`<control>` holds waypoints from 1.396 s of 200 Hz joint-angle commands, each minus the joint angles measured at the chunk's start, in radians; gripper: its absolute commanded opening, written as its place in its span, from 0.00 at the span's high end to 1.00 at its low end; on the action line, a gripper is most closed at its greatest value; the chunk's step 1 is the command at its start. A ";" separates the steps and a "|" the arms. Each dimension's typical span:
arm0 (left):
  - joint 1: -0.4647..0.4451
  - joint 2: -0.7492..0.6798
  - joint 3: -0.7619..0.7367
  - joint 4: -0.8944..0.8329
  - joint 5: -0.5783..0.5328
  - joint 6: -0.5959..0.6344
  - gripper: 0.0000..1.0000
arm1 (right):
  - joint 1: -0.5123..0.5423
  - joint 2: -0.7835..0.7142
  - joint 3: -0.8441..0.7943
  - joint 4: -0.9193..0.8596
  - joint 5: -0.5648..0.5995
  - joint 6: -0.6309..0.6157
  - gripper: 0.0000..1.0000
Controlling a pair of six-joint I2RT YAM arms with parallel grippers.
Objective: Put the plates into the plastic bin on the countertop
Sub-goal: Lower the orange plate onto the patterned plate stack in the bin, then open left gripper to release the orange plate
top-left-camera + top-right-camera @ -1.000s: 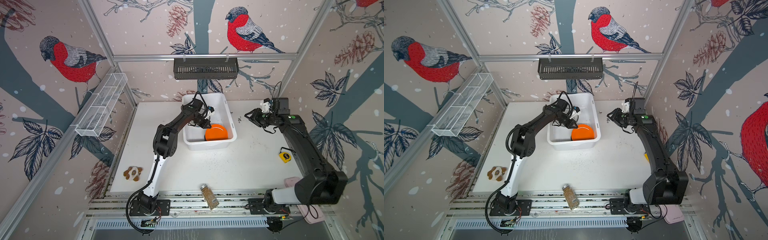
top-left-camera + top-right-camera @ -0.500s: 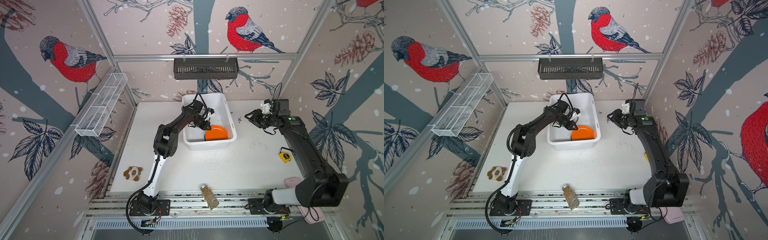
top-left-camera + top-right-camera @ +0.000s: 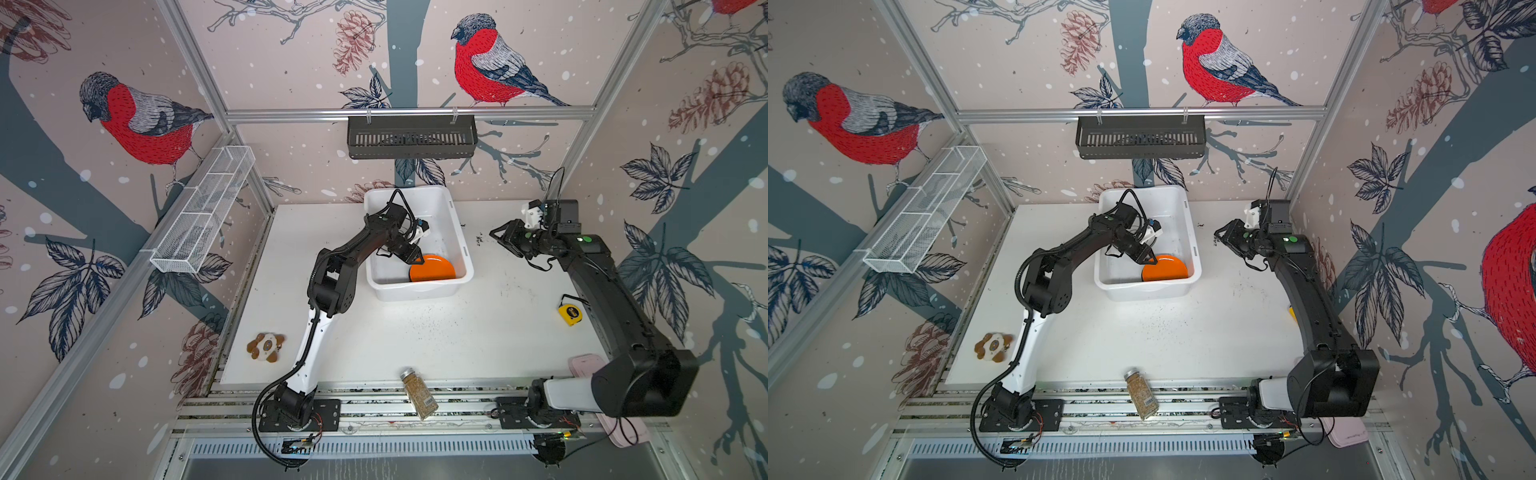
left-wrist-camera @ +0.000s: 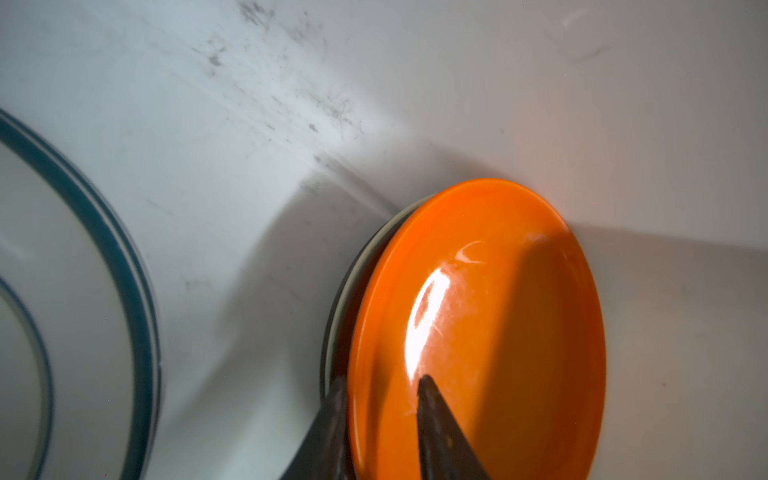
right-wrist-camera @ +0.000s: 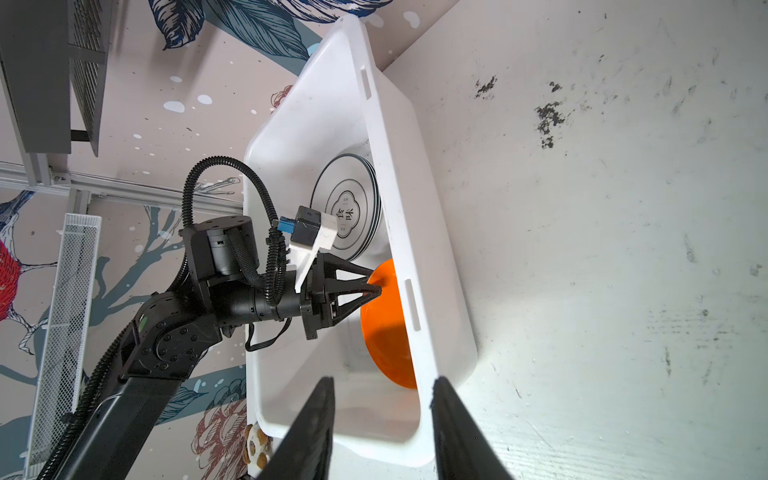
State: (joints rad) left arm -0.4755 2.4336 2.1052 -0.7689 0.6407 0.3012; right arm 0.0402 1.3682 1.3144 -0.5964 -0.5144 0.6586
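Your left gripper (image 3: 417, 261) is the arm in play. It reaches down inside the plastic bin (image 3: 419, 291), and its jaws straddle the near rim of the orange plate (image 3: 434, 269). In the left wrist view one finger (image 4: 332, 419) sits at the outer edge and the other finger (image 4: 440, 428) rests over the dish's inner face. The jaws stand a little apart, wider than the rim between them, so this reads as a loosened hold rather than a pinch.

From the jaws, the plate spreads straight ahead toward the bin's front right corner. Any retreat should therefore run back along the fingers and upward, clear of the rim. The plate is glossy, plain orange, round and shallow, lying on top of a cream plate (image 4: 345, 291) with a darker edge under that. A white plate with black rim and emblem (image 5: 347, 199) lies farther back in the bin.

Your right gripper (image 3: 495, 237) hangs over the counter (image 3: 415, 340) just beside the bin's right wall, jaws apart and empty. No plate shows on the counter.
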 commanded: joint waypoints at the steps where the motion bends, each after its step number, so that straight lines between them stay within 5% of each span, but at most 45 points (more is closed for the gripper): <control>1: -0.006 -0.005 -0.002 -0.005 0.019 0.024 0.64 | 0.000 -0.007 0.000 0.013 0.004 0.010 0.59; 112: -0.023 -0.033 -0.007 -0.051 0.084 0.050 0.35 | 0.001 -0.003 0.003 0.015 -0.001 0.006 0.60; 279: -0.025 -0.066 0.006 -0.044 0.002 0.058 0.22 | 0.000 -0.032 -0.027 0.027 -0.001 0.007 0.60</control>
State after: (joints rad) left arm -0.5167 2.3814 2.1075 -0.8162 0.6510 0.3470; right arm 0.0399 1.3453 1.2907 -0.5888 -0.5148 0.6586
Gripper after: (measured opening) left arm 0.783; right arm 0.403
